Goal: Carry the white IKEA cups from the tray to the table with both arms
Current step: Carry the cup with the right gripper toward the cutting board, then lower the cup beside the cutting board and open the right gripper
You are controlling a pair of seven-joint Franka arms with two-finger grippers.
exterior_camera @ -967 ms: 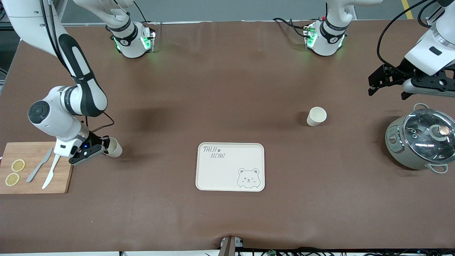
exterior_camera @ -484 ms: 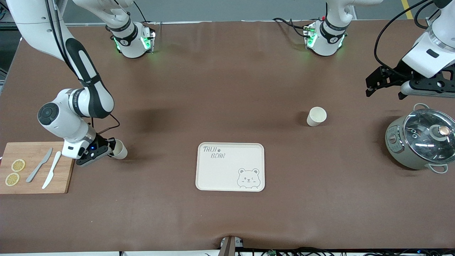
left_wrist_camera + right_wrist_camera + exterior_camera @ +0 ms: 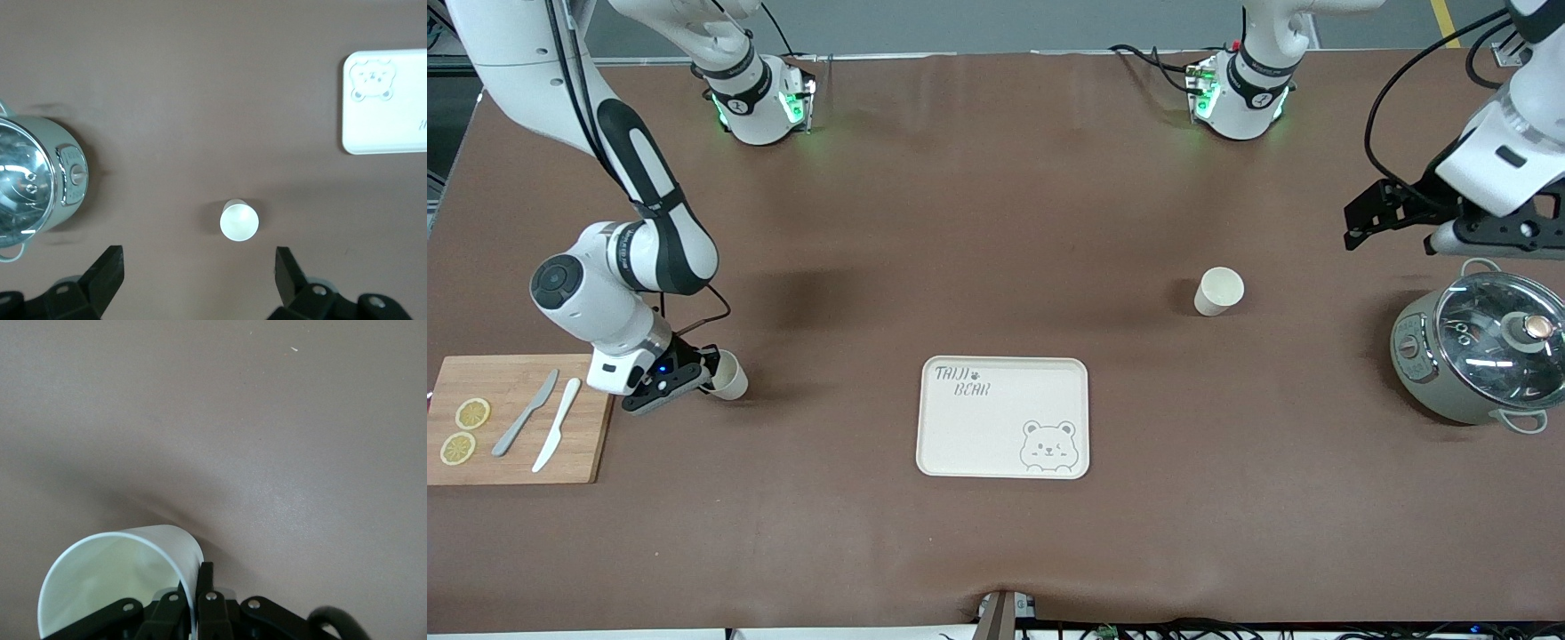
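Observation:
My right gripper (image 3: 704,372) is shut on the wall of one white cup (image 3: 729,377), tilted, just above the table beside the cutting board; in the right wrist view the fingers pinch the cup's rim (image 3: 120,577). The second white cup (image 3: 1218,291) stands upright on the table toward the left arm's end; it also shows in the left wrist view (image 3: 239,221). My left gripper (image 3: 1371,220) is open and empty in the air over the table beside the pot, apart from that cup. The cream bear-printed tray (image 3: 1002,417) lies mid-table, nearer the front camera than both cups.
A wooden cutting board (image 3: 516,427) with two knives and lemon slices lies at the right arm's end. A grey-green pot with a glass lid (image 3: 1480,347) stands at the left arm's end, below my left gripper.
My right gripper has carried its cup a little toward the tray, away from the cutting board. My left gripper has shifted slightly over the table by the pot.

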